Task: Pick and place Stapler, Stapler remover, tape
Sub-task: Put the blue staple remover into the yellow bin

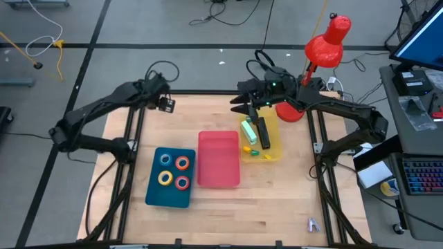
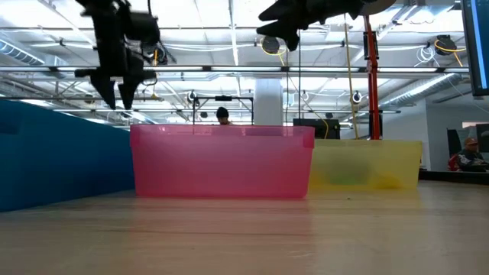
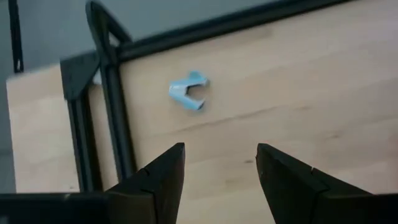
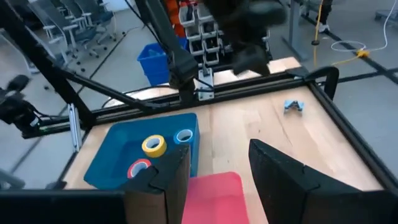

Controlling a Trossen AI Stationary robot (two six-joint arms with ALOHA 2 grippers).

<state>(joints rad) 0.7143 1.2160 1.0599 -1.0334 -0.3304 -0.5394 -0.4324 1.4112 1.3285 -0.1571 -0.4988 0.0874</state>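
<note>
Four small tape rolls, blue (image 1: 165, 160), orange (image 1: 182, 162), yellow (image 1: 166, 178) and red (image 1: 182, 182), lie in the blue tray (image 1: 156, 194). A black stapler (image 1: 263, 131) lies in the yellow tray (image 1: 275, 149) beside a green item (image 1: 249, 130). The light-blue stapler remover (image 1: 313, 224) lies on the table near its far left corner; it shows in the left wrist view (image 3: 188, 91) and the right wrist view (image 4: 293, 106). My left gripper (image 1: 166, 104) hangs open and empty over the table's far left. My right gripper (image 1: 242, 105) is open and empty above the yellow tray's far end.
A pink tray (image 1: 219, 178) stands between the blue and yellow trays. A red lamp (image 1: 329, 41) with its base (image 1: 289, 112) stands at the table's far right. Black frame rails (image 1: 320, 159) run along the table's sides. Bare wood lies along the near edge.
</note>
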